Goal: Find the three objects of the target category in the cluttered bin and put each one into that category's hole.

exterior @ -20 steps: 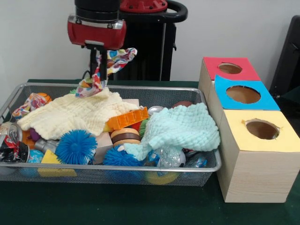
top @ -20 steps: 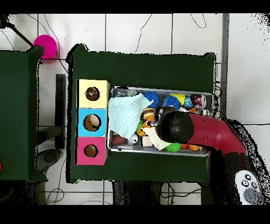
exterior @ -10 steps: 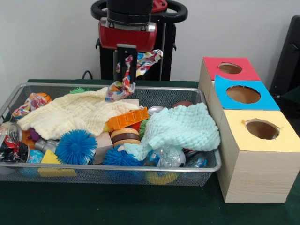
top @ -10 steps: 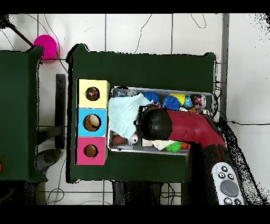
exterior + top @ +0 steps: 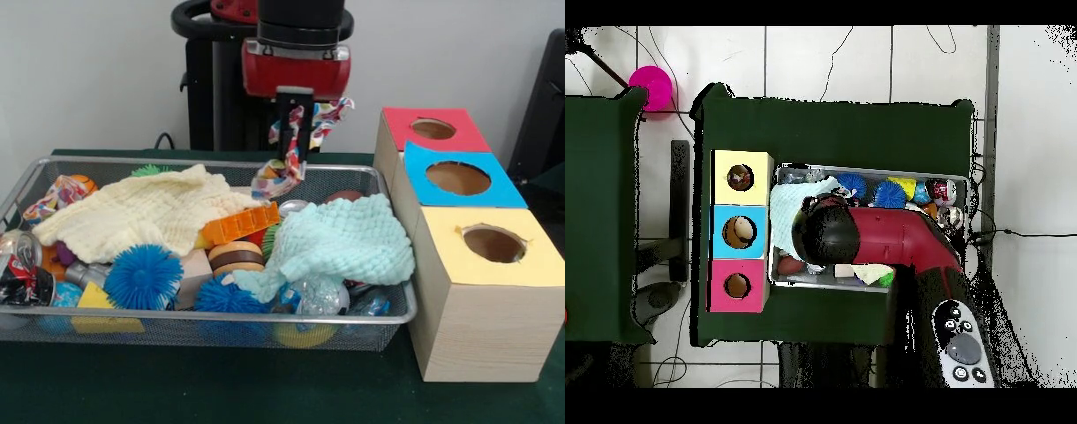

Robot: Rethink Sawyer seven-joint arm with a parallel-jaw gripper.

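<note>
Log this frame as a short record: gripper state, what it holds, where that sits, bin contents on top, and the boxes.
gripper: gripper shut on the patterned cloth
cloth position: hanging in the air above the wire bin, midway between its near and far rims
top of bin: cream cloth, mint cloth, blue spiky ball
boxes: red box, blue box, yellow box, each with a round hole on top

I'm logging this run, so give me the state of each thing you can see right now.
Gripper: shut on patterned cloth.
Patterned cloth: lifted, hanging over the basket.
Basket: full of clutter.
Yellow cloth: spread over toys.
Green cloth: draped over toys.
Boxes: holes open.
</note>
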